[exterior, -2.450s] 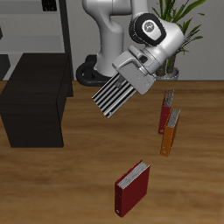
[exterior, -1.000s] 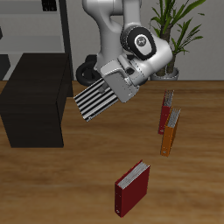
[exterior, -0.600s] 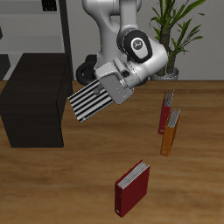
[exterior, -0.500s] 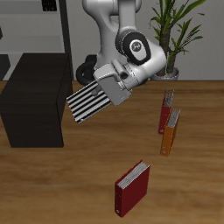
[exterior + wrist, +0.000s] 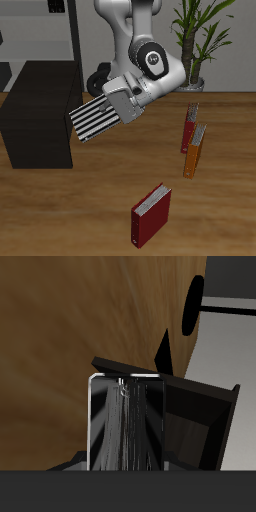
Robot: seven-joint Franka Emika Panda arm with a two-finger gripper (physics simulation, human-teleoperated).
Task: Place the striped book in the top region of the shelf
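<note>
Now the shelf (image 5: 40,110) lies just ahead of the gripper (image 5: 128,92), its flat top slightly above. The gripper clamps the book (image 5: 103,118) by one edge, carrying it in mid-air, its free end reaching toward the shelf. Best to keep the book level, then slide it in through the shelf's open side, under the top panel.
</note>
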